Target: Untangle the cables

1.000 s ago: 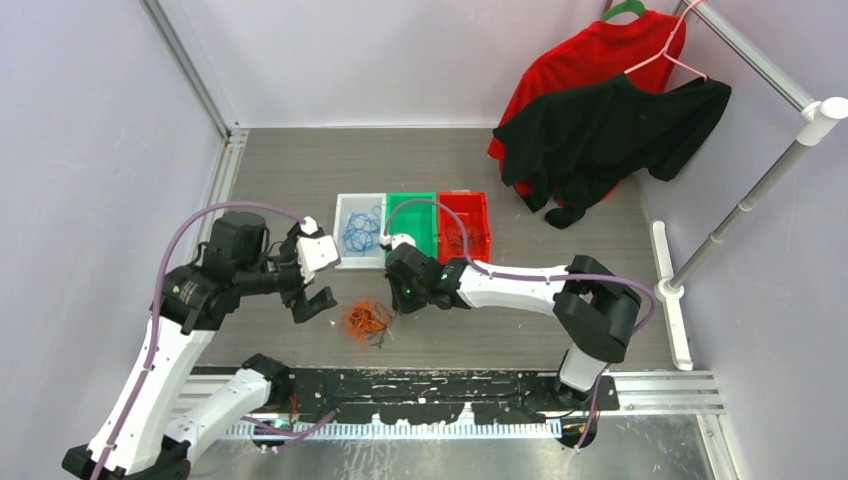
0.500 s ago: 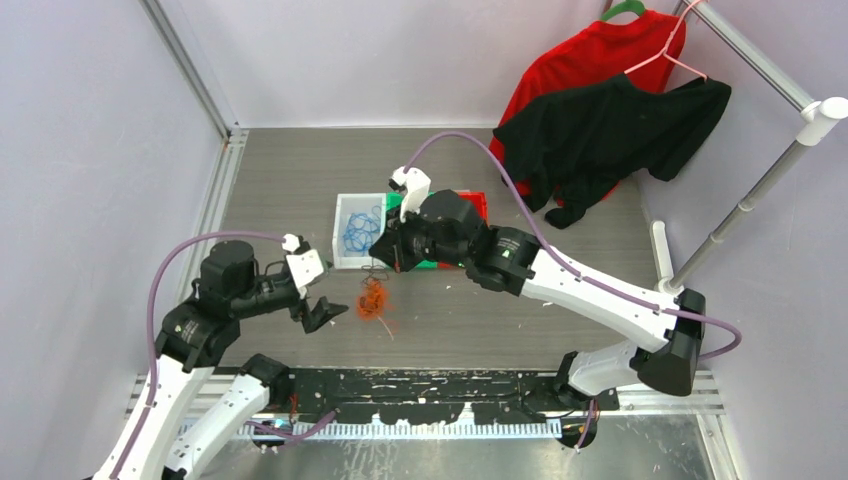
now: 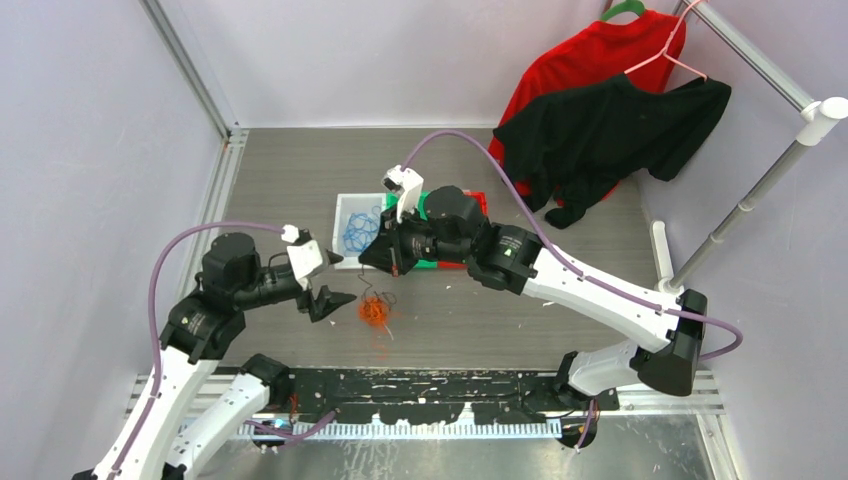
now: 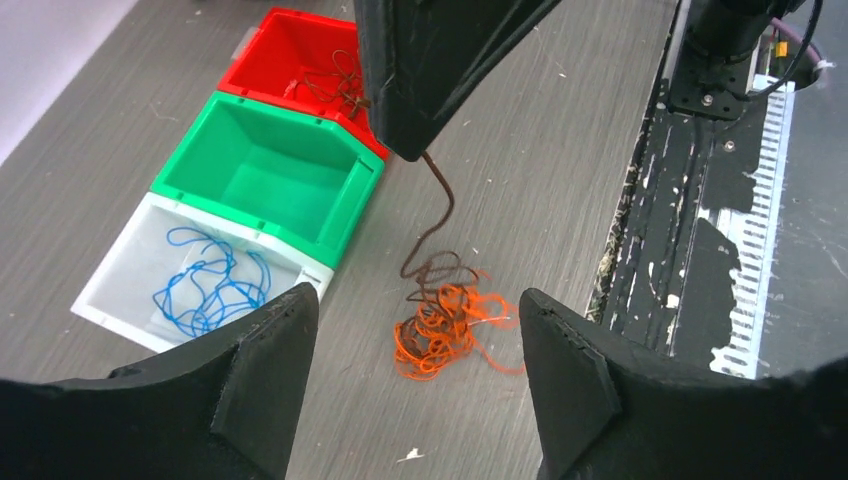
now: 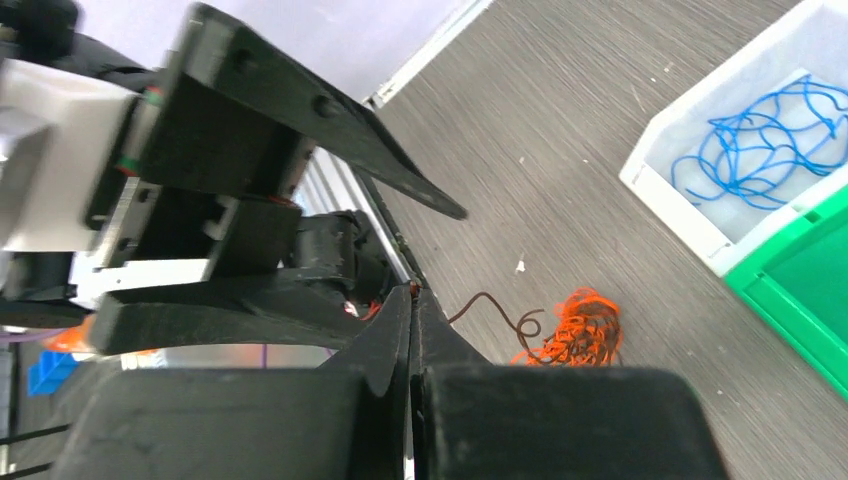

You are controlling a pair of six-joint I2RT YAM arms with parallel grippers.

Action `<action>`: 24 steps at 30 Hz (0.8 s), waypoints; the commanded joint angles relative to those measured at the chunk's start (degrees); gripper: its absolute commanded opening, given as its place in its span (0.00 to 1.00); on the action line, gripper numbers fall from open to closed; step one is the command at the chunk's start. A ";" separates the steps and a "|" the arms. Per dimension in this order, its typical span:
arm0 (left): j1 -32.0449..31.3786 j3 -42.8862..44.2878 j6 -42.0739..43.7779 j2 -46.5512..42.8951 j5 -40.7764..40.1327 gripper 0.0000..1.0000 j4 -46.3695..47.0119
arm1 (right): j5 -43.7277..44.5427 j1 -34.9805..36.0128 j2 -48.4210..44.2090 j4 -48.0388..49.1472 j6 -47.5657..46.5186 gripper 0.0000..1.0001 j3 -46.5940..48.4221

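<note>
- The right arm (image 3: 560,280), folded low over the desk (image 3: 560,200) a second ago, now reaches up and across towards the bins.
- Its right tool (image 3: 368,265) has risen from the pile. It is pressed together, pinching one end of the dark cable (image 4: 437,215).
- The left tool (image 3: 335,278) has swung in beside the pile, nearer than before. Its fingers are spread with nothing between them.
- The white bin (image 3: 340,230) holds the blue cables (image 3: 358,230), the green bin (image 4: 255,165) is bare, and the red bin (image 4: 290,45) holds a dark cable.
- The orange tangle (image 3: 374,312) hangs above the desk, shifted slightly.
- The dark cable now stands drawn out, its lower end still snagged in the orange, so the split looks only partly done.
</note>
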 commanded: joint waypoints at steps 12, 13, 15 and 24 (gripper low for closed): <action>-0.65 -0.92 -11.48 2.86 1.63 0.23 9.85 | -5.88 0.31 -2.62 9.59 3.90 0.01 3.38; -0.64 -0.73 -11.58 2.86 1.45 0.16 9.89 | -5.84 0.35 -2.71 9.76 3.95 0.01 3.20; -0.64 0.26 -12.11 2.81 0.81 0.04 9.85 | -5.25 0.28 -3.44 10.68 4.21 0.01 2.19; -0.65 8.61 -14.97 4.02 1.67 0.00 9.07 | 9.60 0.20 -15.12 18.22 2.12 0.66 -16.71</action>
